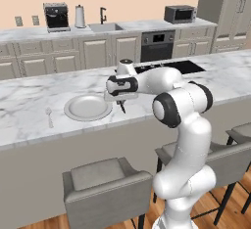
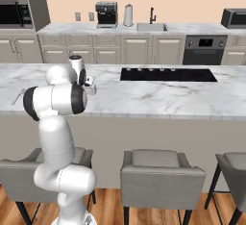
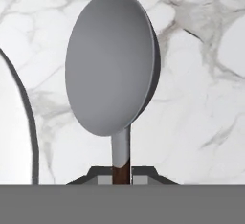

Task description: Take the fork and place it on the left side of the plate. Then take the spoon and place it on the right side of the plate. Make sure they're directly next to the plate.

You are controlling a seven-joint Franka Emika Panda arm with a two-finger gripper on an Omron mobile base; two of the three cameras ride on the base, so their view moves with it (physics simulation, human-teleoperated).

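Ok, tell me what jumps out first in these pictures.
The big round silver bowl of the dark-handled spoon dominates the hand view, its handle pinched in the shut end effector above the marbled counter. On that counter sits the round grey-white plate, with the slim silver fork lying to its left.

Two rear base views over the shared marble counter (image 1: pixel 29 96); close downward hand view.

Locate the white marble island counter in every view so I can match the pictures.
Left base view: white marble island counter, a wide band across the middle, under the round grey-white plate.
Right base view: a band across the middle.
Hand view: the background behind the brown-handled silver spoon.
Shared landmark: black cooktop, both base views.
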